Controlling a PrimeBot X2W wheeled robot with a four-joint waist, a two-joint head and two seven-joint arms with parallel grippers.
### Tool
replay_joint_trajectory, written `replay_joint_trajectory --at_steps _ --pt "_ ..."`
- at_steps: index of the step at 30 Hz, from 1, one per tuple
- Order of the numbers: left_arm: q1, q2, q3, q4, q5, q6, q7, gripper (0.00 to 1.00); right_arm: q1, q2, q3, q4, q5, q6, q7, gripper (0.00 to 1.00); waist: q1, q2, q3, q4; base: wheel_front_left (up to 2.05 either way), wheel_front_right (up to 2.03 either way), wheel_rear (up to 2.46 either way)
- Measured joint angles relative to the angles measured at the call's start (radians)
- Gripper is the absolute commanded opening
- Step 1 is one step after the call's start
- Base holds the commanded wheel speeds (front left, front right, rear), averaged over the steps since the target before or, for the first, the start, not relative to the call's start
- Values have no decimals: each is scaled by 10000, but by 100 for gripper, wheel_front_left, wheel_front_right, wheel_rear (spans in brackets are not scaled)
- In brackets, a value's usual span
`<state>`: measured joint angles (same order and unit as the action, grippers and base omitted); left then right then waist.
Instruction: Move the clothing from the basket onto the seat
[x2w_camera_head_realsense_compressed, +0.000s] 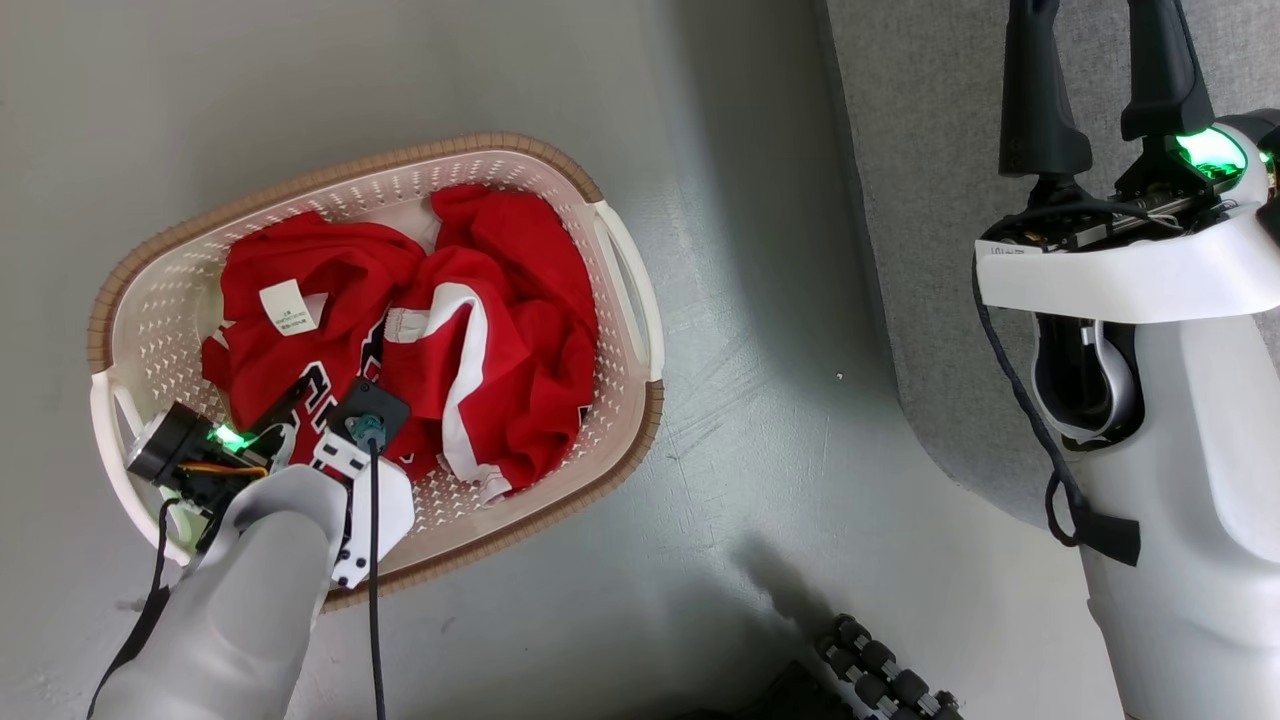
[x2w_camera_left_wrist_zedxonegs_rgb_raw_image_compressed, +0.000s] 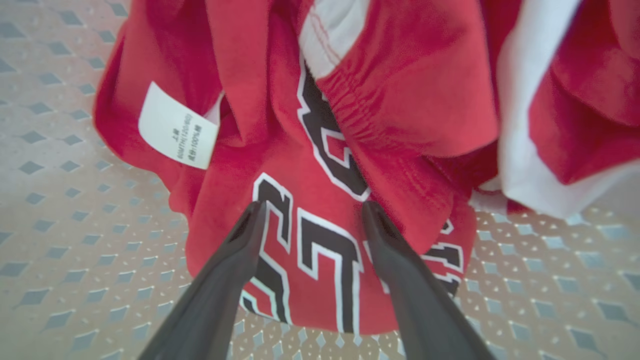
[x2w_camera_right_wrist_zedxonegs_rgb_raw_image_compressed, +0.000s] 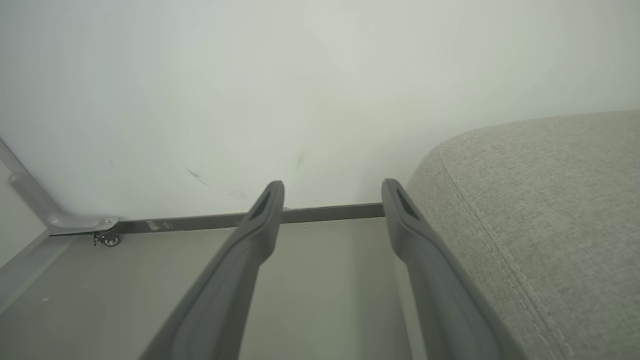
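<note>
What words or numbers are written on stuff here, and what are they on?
White tag on the red clothing: small print, too blurred to read.
Black-and-white block letters on the clothing: folded, partly hidden, no whole word readable.
White label on the right arm: too small to read.

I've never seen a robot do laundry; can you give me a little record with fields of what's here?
basket: cream, brown-rimmed, on the grey floor
clothing: red garments with white trim, heaped in the basket
left gripper: open, fingers astride the clothing's black lettering
right gripper: open, holding nothing, by the seat
seat: grey fabric, right of the basket
</note>
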<state>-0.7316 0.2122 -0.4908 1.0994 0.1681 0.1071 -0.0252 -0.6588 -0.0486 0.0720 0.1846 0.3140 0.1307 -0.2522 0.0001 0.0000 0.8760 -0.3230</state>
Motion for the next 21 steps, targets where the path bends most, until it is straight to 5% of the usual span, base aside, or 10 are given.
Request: replay_joint_trajectory --at_steps 2,4,7,21 --pt "-98 -15 -12 38 31 94 92 95 1 0 10 -12 0 0 0 100 0 0 38 -21 0 0 0" --pt "-155 -23 -12 56 31 117 92 48 1 -2 12 -19 8 0 0 100 0 0 68 -36 0 0 0" --pt "-174 -67 -19 84 31 165 165 0 1 0 4 -23 29 0 0 100 0 0 79 -36 0 0 0" --pt "-316 -253 -274 84 140 198 -268 0 -1 0 -54 17 134 0 0 100 0 0 -85 97 0 0 0"
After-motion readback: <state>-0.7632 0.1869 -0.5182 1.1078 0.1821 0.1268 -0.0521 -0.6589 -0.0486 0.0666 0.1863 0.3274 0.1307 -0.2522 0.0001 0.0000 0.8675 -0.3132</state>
